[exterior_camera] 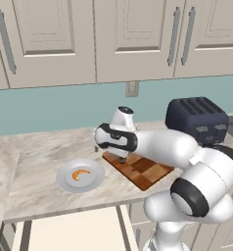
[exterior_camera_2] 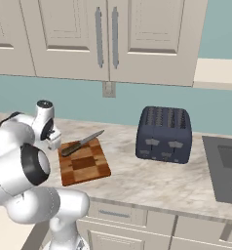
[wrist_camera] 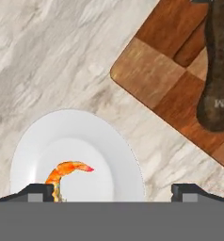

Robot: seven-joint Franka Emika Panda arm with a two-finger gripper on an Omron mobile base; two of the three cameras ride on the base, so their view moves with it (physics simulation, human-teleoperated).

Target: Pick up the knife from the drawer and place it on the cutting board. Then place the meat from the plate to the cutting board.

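Note:
The knife [exterior_camera_2: 81, 143] lies on the checkered cutting board [exterior_camera_2: 84, 165], and its dark brown handle [wrist_camera: 217, 70] shows in the hand view. Left of the board, the round white plate [exterior_camera: 81, 177] holds the small orange meat [exterior_camera: 81, 174]. My gripper [exterior_camera: 122, 158] hangs over the counter between the plate and the board's left end. It is open, with nothing between its fingertips [wrist_camera: 38, 191]. In the hand view the meat [wrist_camera: 67, 172] lies on the plate [wrist_camera: 104, 141] close to the left fingertip, and the cutting board [wrist_camera: 170, 80] fills the upper right. The drawer [exterior_camera: 74, 230] stands pulled out below the counter's front edge.
A dark toaster [exterior_camera_2: 164, 134] stands on the counter right of the board. A dark sink [exterior_camera_2: 225, 171] lies at the far right. Wall cabinets [exterior_camera: 113, 39] hang above, and an outlet [exterior_camera: 132, 88] sits on the teal backsplash.

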